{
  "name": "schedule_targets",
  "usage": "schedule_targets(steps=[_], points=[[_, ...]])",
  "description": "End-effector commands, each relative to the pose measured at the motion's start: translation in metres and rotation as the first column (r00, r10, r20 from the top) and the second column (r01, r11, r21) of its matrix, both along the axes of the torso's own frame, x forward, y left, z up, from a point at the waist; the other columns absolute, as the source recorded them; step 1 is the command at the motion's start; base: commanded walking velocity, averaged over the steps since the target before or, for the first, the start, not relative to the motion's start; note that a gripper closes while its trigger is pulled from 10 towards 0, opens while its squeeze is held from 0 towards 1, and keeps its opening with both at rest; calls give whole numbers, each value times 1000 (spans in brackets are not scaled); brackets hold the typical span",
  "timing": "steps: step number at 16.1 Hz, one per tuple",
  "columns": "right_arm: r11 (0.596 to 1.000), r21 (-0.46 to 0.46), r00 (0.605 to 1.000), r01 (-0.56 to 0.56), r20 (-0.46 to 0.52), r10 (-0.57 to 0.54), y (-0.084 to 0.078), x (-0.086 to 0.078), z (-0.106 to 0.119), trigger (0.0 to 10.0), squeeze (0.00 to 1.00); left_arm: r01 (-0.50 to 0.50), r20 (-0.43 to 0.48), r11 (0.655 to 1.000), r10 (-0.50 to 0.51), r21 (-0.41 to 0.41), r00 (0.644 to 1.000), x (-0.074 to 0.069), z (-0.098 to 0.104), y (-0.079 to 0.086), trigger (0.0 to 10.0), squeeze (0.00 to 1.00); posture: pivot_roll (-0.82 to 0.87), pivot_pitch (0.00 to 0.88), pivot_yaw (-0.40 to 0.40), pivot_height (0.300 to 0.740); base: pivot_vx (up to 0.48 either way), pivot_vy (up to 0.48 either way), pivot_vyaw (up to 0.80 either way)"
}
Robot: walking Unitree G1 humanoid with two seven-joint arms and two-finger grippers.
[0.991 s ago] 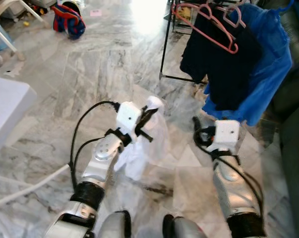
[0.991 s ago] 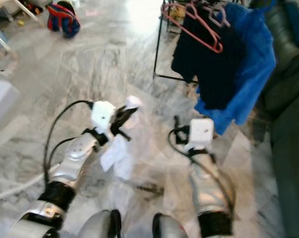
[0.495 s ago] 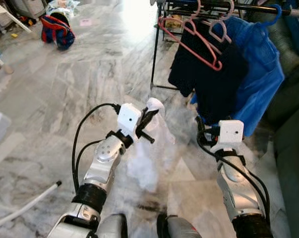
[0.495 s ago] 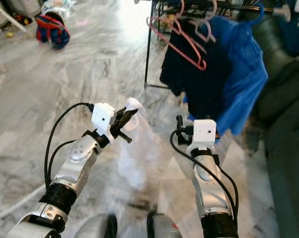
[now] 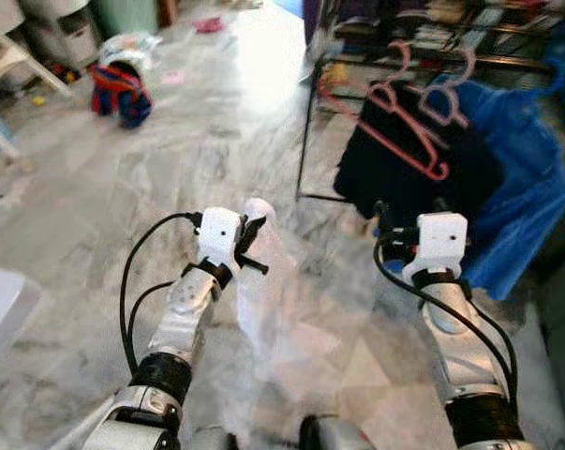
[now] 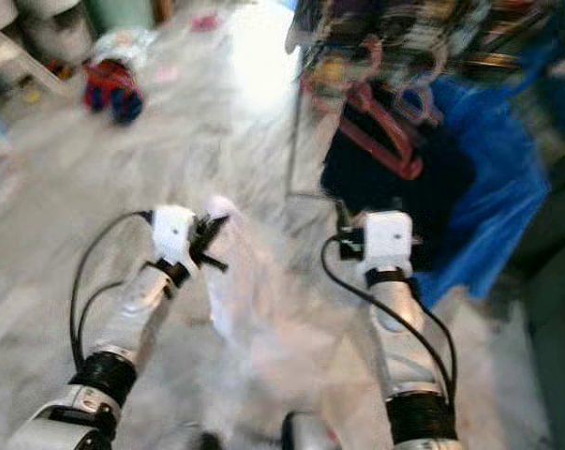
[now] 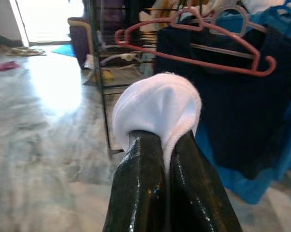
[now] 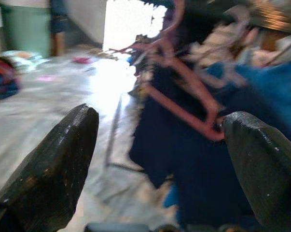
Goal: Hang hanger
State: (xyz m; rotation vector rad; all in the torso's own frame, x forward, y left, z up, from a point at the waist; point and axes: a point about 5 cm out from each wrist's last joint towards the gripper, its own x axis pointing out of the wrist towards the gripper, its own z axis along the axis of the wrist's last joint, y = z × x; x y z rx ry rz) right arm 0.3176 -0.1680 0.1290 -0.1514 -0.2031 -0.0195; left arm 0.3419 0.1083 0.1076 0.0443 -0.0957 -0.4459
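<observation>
Hangers are visible from where I stand; the left claw (image 5: 251,246) is pinching a white garment (image 5: 260,291) that is dangling toward the marble floor (image 5: 123,159). The right claw (image 8: 159,159) is gaping, spread and empty. Beyond, the rack (image 5: 312,122) with pink hangers (image 5: 399,127) is waiting; hanging looks undone.

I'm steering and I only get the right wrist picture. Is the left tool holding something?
Observer: Yes, the left tool is shut on a white cloth.
Operator: Is the cloth all bunched up?
Observer: No, it hangs from the tool toward the floor.
Operator: What's way over on the robot's left?
Observer: A white chair, at the far left by the wall.
</observation>
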Motion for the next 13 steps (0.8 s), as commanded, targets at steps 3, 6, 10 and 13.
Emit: schedule_targets(steps=[3, 6, 10, 13], points=[[1000, 13, 1000, -8, -22, 8, 10, -3, -8, 10000, 0, -60, -9, 998, 60, 4, 998, 2, -2, 14, 10000, 0, -14, 88, -39, 740, 0, 0, 0], [1000, -6, 1000, 5, -26, -5, 6, -3, -11, 10000, 0, -38, 6, 998, 38, 53, 999, 0, -4, 18, 10000, 0, -13, 37, -50, 740, 0, 0, 0], [996, 7, 995, 88, -52, -88, -13, -9, -20, 10000, 0, -111, -52, 994, 111, -10, 992, -2, -14, 28, 10000, 0, -28, 0, -36, 740, 0, 0, 0], [995, 29, 989, 96, -117, -92, -10, -11, -40, 10000, 0, -182, -137, 980, 171, -76, 976, -5, -29, 27, 10000, 0, -35, 0, -22, 740, 0, 0, 0]])
